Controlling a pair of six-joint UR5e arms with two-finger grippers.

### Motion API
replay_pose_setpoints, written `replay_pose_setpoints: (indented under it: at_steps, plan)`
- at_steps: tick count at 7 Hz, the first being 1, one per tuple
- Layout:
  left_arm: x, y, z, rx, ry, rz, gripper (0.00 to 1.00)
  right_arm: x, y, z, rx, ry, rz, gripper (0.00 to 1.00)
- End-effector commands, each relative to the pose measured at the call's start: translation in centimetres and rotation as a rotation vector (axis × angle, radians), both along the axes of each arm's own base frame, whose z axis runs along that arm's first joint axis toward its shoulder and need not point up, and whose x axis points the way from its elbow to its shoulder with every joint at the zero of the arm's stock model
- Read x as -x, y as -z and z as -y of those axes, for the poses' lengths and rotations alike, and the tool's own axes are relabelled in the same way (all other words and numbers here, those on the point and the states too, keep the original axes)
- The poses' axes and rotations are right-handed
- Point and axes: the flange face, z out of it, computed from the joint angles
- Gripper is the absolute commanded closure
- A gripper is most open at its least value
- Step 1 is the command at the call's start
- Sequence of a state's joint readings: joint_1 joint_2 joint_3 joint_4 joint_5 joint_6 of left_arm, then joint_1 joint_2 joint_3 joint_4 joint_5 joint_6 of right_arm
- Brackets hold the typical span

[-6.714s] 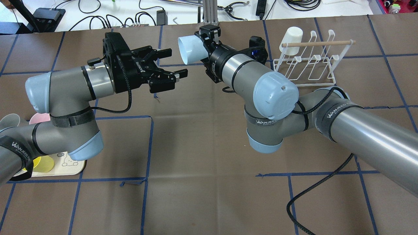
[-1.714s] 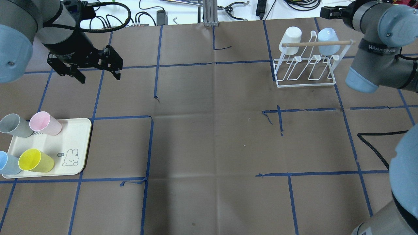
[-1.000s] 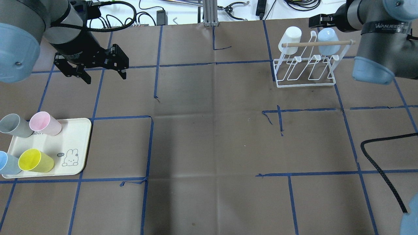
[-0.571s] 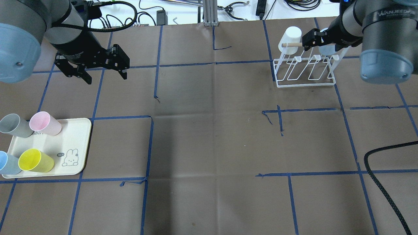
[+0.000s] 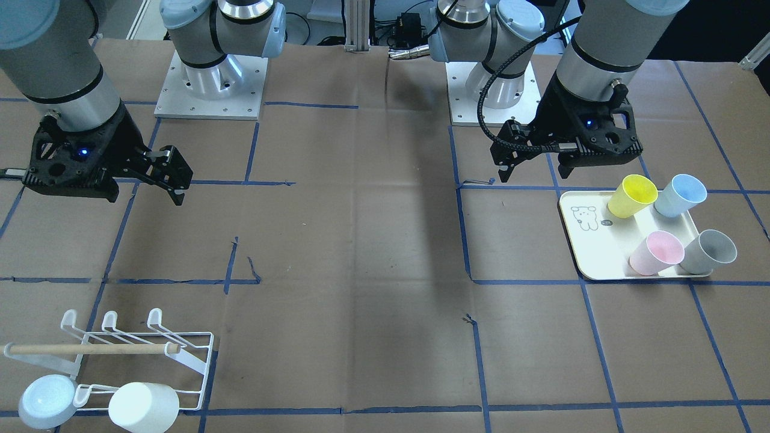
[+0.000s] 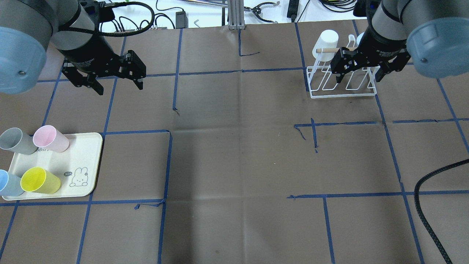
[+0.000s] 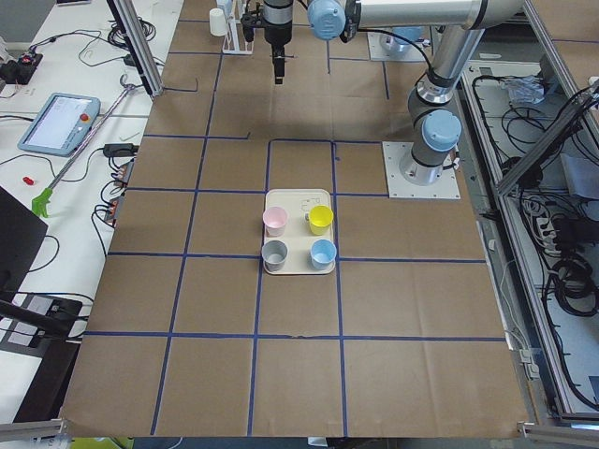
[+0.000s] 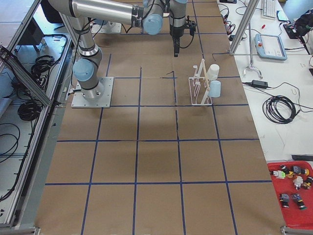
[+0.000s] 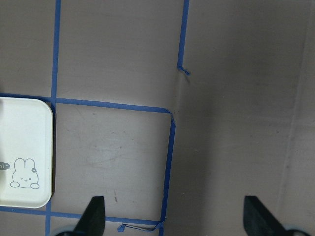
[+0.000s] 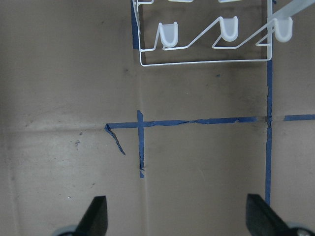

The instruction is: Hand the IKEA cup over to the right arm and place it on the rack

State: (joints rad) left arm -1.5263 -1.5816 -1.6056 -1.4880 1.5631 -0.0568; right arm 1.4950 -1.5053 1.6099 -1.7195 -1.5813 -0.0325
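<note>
The white wire rack (image 5: 198, 361) with its wooden dowel (image 5: 90, 348) stands at the table's far right in the overhead view (image 6: 342, 94). A pale-blue cup (image 5: 45, 400) and a white cup (image 5: 144, 406) hang on it. My right gripper (image 6: 359, 77) hovers above the rack's near side, open and empty; it also shows in the front view (image 5: 174, 177). The right wrist view shows the rack's prongs (image 10: 167, 34) ahead of the open fingers (image 10: 93, 216). My left gripper (image 6: 119, 87) is open and empty at the far left, above bare table.
A cream tray (image 6: 84, 154) with a bunny drawing lies at the near left. It holds a grey cup (image 6: 14, 141), a pink cup (image 6: 51, 138), a yellow cup (image 6: 40, 180) and a blue cup (image 6: 7, 183). A black cable (image 6: 428, 205) lies at the near right.
The pale-blue cup went from my right gripper onto the rack. Since then my right gripper has swung from behind the rack to above its near side. The left gripper has moved to the left.
</note>
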Motion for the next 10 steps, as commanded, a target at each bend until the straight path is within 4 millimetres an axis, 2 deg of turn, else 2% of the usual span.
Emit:
replay_pose_setpoints:
  at_steps: [1,2,5,7,10]
  plan:
    - [0.0,-0.1,0.0,0.003,0.0,0.0,0.01,-6.2,-1.5,-1.1,0.009,-0.03,-0.014,0.0]
    - [0.0,-0.1,-0.1,0.001,0.0,0.0,0.01,-8.8,-1.7,-1.9,0.022,-0.083,-0.053,0.0]
    - [0.0,-0.1,-0.1,0.001,0.0,0.0,0.01,-7.9,-3.3,-3.0,0.039,-0.066,-0.048,0.0]
    - [0.0,0.0,-0.1,0.0,0.0,0.0,0.01,-5.7,-4.3,-3.5,0.041,-0.024,-0.044,0.0]
    - [0.0,0.0,-0.1,0.0,0.002,-0.001,0.01,-6.4,-4.3,-3.8,0.032,-0.033,0.014,0.0]
